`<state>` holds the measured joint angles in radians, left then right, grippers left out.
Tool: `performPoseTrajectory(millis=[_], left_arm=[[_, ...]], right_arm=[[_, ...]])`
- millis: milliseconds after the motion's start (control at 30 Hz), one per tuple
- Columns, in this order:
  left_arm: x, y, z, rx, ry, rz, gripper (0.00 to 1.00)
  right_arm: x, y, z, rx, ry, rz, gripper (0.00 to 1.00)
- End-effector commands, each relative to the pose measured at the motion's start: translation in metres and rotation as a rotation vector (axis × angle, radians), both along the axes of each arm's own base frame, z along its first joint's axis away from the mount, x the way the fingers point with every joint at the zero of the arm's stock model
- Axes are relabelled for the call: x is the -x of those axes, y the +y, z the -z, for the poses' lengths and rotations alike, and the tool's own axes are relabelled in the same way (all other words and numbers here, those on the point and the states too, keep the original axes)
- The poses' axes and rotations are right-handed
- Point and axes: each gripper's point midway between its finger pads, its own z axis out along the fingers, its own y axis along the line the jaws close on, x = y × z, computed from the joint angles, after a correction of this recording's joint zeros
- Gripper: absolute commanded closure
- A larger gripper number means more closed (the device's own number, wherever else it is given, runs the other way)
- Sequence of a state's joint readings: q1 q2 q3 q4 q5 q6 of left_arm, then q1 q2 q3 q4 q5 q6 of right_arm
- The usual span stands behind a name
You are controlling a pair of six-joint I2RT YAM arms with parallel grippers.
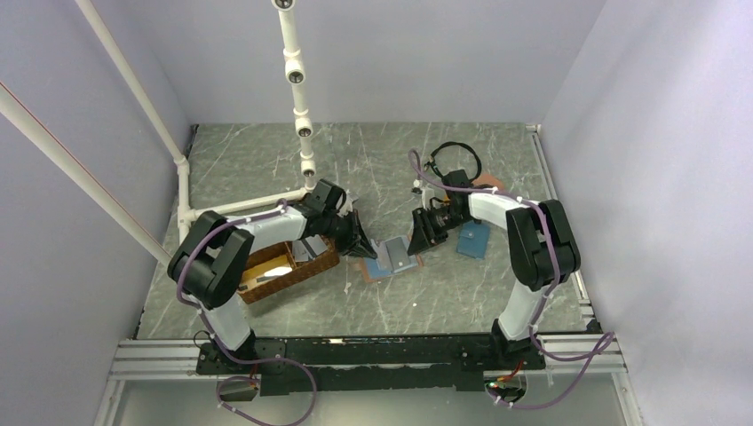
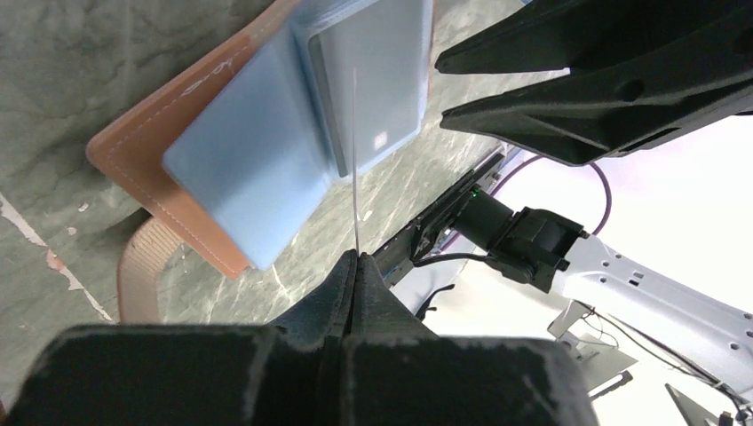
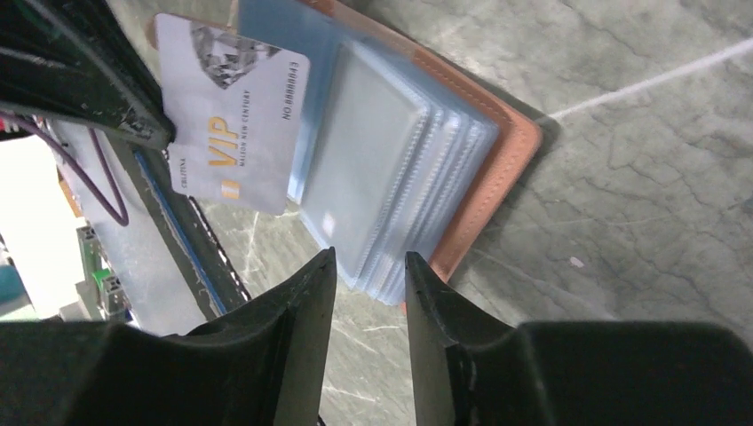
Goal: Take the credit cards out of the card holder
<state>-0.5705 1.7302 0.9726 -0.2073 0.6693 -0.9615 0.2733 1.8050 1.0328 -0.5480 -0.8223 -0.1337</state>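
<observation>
A silver credit card (image 3: 233, 124), at the upper left of the right wrist view, is shown as smooth, glossy plastic with gold lettering. The card holder (image 3: 502, 151) beside it is covered in matt, leather-like salmon material edged with stitching. Its inner sleeves are clear, shiny plastic over pale blue. The table (image 3: 639, 204) is finished in a smooth grey-green marbled surface. The right gripper (image 3: 368, 262) is made of matt black plastic. At the left of the overhead view, a basket (image 1: 293, 280) of brown woven wicker is seen.
</observation>
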Motion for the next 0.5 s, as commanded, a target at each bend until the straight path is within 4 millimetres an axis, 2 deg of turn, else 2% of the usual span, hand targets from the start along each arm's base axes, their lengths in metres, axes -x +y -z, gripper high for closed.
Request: performPoseTrajectory(millis=[0, 200, 467], left_arm=[[-0.009, -0.009, -0.035, 0.080, -0.124, 0.059, 1.00], [-0.013, -0.014, -0.048, 0.118, -0.171, 0.084, 1.00], [-0.017, -0.023, -0.072, 0.195, -0.251, 0.123, 1.00]], right_arm=[[0.002, 0.006, -0.029, -0.102, -0.130, -0.097, 0.61], [0.011, 0.015, -0.049, -0.198, -0.138, -0.147, 0.52], [0.014, 0.028, -0.061, -0.317, -0.035, -0.139, 0.29]])
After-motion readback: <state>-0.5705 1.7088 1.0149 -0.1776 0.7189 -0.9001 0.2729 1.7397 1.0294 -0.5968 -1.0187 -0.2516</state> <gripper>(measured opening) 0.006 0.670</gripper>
